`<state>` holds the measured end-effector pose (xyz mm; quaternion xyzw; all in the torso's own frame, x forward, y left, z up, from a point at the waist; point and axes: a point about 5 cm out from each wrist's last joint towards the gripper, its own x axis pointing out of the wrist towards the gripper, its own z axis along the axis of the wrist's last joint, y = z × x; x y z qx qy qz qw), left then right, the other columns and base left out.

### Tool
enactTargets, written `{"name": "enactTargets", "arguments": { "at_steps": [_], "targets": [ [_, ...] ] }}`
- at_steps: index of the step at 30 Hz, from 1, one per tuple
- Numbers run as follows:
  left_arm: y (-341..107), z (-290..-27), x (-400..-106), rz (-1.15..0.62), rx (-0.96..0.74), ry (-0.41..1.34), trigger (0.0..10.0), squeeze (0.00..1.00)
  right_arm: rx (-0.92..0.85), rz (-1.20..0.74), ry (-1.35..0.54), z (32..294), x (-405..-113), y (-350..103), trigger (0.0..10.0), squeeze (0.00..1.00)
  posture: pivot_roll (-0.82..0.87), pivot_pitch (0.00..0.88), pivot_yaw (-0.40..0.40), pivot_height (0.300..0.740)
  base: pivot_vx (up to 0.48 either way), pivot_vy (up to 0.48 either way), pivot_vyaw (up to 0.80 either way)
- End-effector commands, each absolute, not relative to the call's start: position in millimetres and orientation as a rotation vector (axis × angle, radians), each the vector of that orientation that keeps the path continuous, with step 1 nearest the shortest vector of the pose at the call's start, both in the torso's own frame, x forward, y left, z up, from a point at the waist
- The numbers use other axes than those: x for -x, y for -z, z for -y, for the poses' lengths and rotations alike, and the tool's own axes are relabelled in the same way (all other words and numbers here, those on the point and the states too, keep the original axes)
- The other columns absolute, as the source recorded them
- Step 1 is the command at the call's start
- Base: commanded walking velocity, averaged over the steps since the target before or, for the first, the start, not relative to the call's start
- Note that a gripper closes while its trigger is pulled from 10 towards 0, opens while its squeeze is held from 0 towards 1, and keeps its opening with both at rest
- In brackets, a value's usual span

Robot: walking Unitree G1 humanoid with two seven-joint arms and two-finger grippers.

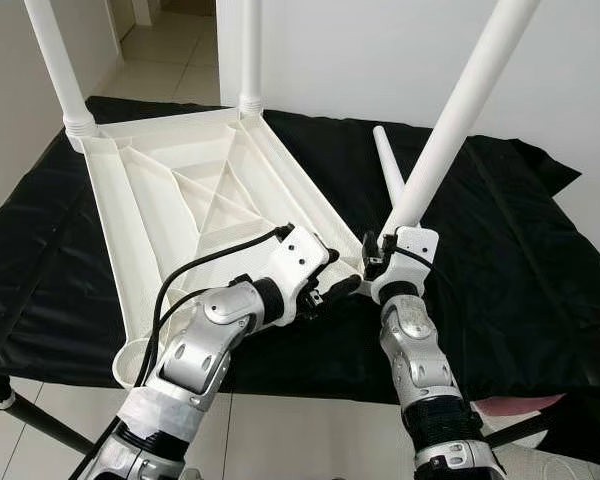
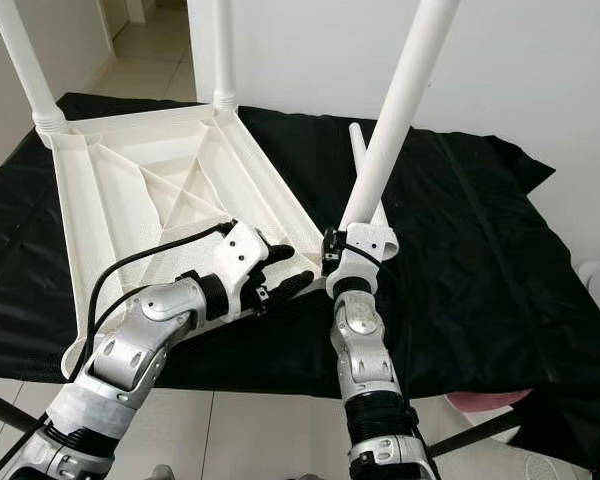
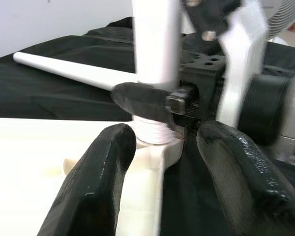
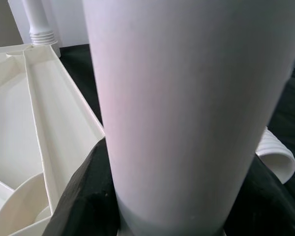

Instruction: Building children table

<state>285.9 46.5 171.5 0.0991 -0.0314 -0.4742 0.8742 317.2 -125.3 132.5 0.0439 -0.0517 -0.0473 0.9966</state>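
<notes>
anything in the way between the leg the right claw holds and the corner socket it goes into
Nothing visible. The right claw grips the white leg right at the tabletop's near corner, its base at the socket. The left claw, open, flanks that corner without covering it.

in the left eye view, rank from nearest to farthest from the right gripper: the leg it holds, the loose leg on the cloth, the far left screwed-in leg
1. Held leg, in the right gripper.
2. Loose leg, lying on the black cloth just beyond.
3. Far left leg, at the tabletop's far left corner.

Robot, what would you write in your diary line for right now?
right gripper: shut on table leg, at tabletop corner | left gripper: open, beside that corner | spare leg: lying on black cloth
</notes>
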Motion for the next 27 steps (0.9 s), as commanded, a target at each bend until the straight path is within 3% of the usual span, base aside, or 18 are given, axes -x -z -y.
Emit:
{"name": "enactTargets", "arguments": {
  "at_steps": [1, 6, 8, 9, 10, 11, 16, 17, 27],
  "targets": [
    [-171, -50, -291, 0.067, -0.215, 0.926, 10.0, 0.0, -0.065, 0.071, 0.121, 129, -313, -127, 10.0, 0.0, 0.01, 0.018, -0.074, 0.74, 0.0, 0.0, 0.0],
    [-171, -54, -294, 0.064, -0.224, 0.912, 10.0, 0.0, -0.082, 0.054, 0.092, 124, -312, -127, 10.0, 0.0, 0.02, 0.016, -0.073, 0.74, 0.0, 0.0, 0.0],
    [-171, -55, -294, 0.064, -0.227, 0.91, 10.0, 0.0, -0.083, 0.051, 0.094, 125, -312, -127, 10.0, 0.05, 0.02, 0.014, -0.074, 0.74, 0.0, 0.0, 0.0],
    [-171, -56, -294, 0.064, -0.229, 0.909, 10.0, 0.0, -0.079, 0.051, 0.097, 125, -312, -127, 10.0, 0.41, 0.02, 0.013, -0.074, 0.74, 0.0, 0.0, 0.0],
    [-171, -56, -294, 0.064, -0.229, 0.909, 10.0, 0.0, -0.079, 0.051, 0.097, 125, -312, -127, 10.0, 0.41, 0.02, 0.013, -0.074, 0.74, 0.0, 0.0, 0.0],
    [-171, -57, -294, 0.065, -0.231, 0.907, 10.0, 0.0, -0.079, 0.055, 0.088, 125, -311, -129, 10.0, 1.0, 0.02, 0.01, -0.074, 0.74, 0.0, 0.0, 0.0],
    [-172, -57, -295, 0.068, -0.233, 0.903, 10.0, 0.0, -0.028, 0.062, 0.055, 129, -315, -132, 10.0, 1.0, 0.02, 0.001, -0.077, 0.74, 0.0, 0.0, 0.0],
    [-173, -56, -296, 0.072, -0.23, 0.902, 10.0, 0.0, -0.01, 0.056, 0.032, 131, -318, -131, 10.0, 0.0, 0.03, 0.0, -0.079, 0.74, 0.0, 0.0, 0.0],
    [-174, -50, -295, 0.082, -0.217, 0.911, 10.0, 0.0, 0.021, 0.036, -0.112, 136, -330, -132, 10.0, 0.0, 0.03, 0.0, -0.082, 0.74, 0.0, 0.0, 0.0]
  ]
}}
